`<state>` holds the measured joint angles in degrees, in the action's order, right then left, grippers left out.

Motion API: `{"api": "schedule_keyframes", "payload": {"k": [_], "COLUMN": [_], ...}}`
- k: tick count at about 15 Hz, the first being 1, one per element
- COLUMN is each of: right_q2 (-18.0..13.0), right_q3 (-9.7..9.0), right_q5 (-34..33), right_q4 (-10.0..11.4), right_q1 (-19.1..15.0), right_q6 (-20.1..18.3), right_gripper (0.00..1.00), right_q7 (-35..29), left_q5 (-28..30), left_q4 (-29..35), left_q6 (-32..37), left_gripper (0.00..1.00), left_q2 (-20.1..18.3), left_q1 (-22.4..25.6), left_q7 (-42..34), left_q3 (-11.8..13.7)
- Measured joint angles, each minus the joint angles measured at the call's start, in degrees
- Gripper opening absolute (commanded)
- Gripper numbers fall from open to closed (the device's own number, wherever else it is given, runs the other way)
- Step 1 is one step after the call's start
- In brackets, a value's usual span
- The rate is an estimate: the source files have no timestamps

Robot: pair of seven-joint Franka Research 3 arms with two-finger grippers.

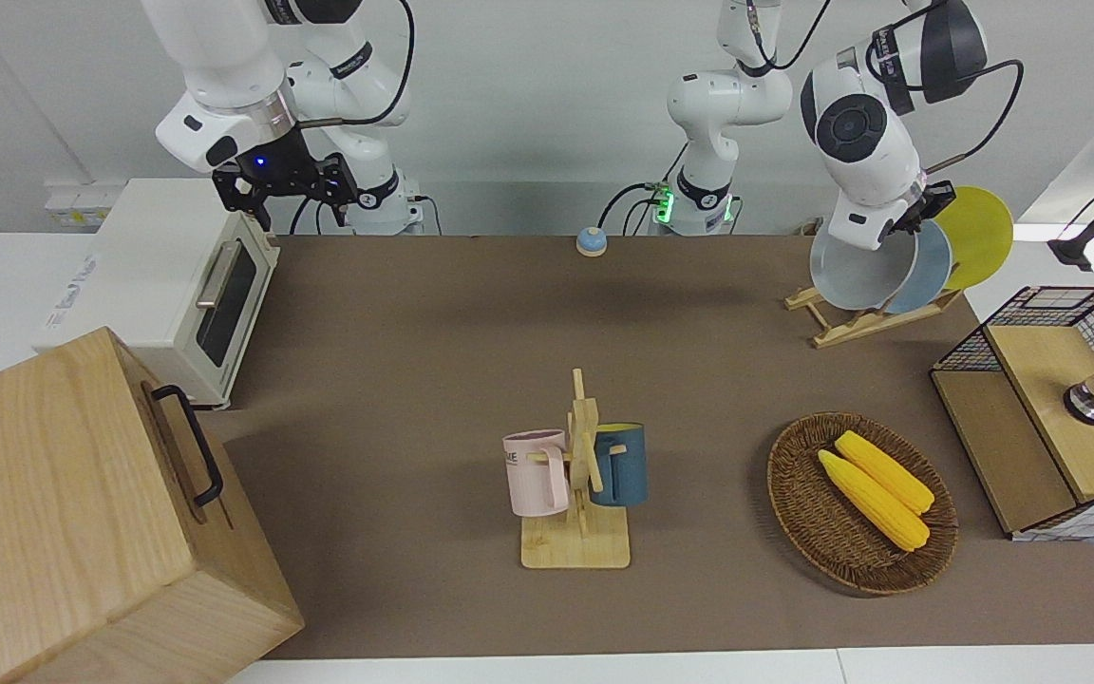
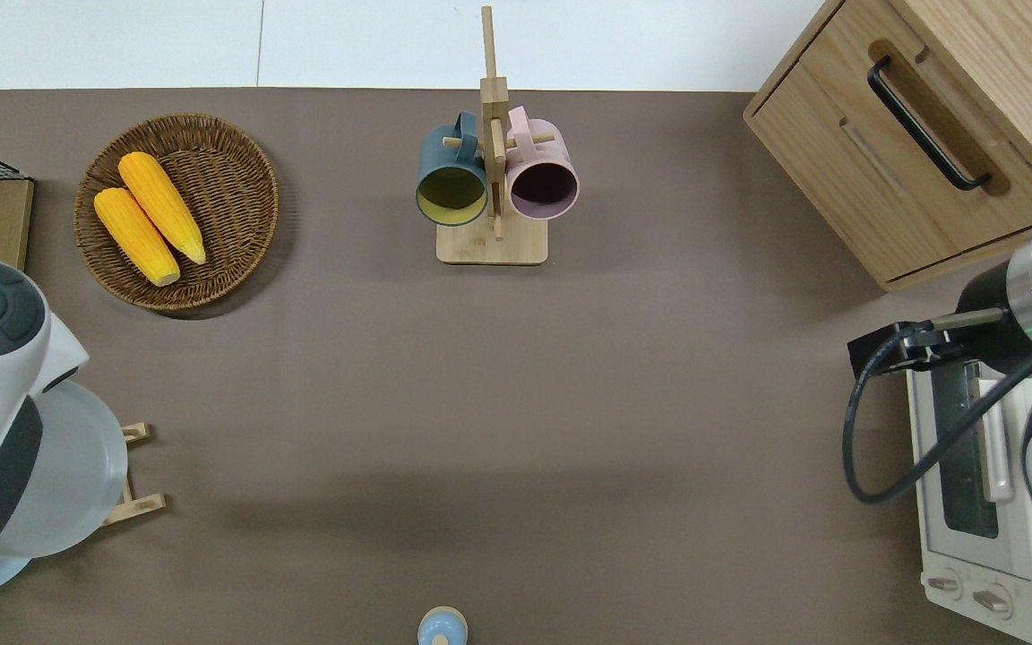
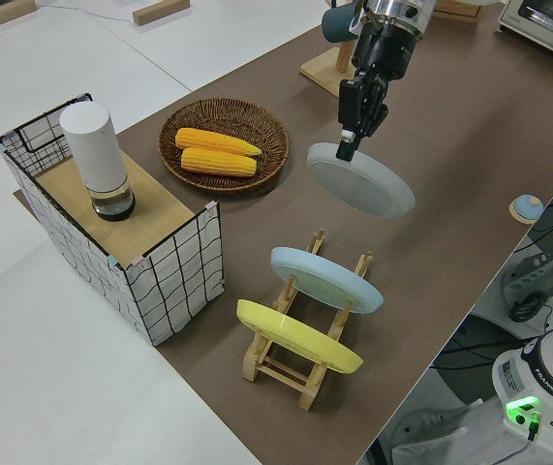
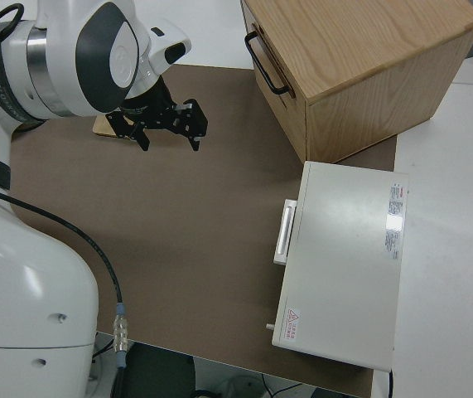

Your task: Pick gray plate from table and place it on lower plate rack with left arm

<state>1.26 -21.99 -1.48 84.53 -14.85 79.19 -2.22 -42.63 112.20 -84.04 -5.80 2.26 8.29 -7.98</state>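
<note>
My left gripper is shut on the rim of the gray plate. It holds the plate tilted in the air over the low, open end of the lower plate rack. In the front view the gray plate overlaps the light-blue plate that stands in the rack. In the overhead view the left arm covers most of the gray plate and hides the gripper; the rack's rail ends stick out. I cannot tell whether the plate touches the rack. My right arm is parked with its gripper open.
A yellow plate stands in the rack's upper slot. A wicker basket with two corn cobs, a mug stand with two mugs, a wire crate, a toaster oven and a wooden cabinet stand around the table.
</note>
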Motion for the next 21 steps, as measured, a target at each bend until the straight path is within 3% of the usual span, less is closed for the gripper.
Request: {"api": "schedule_keyframes", "payload": {"k": [6,12,20,21], "right_q2": [0.0,0.0,0.0,0.0], "right_q3": [0.0,0.0,0.0,0.0], "right_q5": [0.0,0.0,0.0,0.0], "right_q4": [0.0,0.0,0.0,0.0], "right_q1": [0.0,0.0,0.0,0.0], "right_q6": [0.0,0.0,0.0,0.0], "right_gripper": [0.983,0.983,0.983,0.983], "right_q7": [0.0,0.0,0.0,0.0], "left_q5": [-5.0,-5.5,-5.6,-5.6], "left_q4": [3.0,7.5,9.7,9.7], "left_q6": [1.7,1.5,-1.4,-1.7], "left_gripper": [0.0,0.0,0.0,0.13], "left_q2": [0.7,1.0,4.9,5.5], "left_q1": [-0.2,-0.2,-0.2,-0.2], "left_q7": [5.3,11.5,15.7,16.0], "left_q3": [-1.7,-1.7,-1.7,-1.6]}}
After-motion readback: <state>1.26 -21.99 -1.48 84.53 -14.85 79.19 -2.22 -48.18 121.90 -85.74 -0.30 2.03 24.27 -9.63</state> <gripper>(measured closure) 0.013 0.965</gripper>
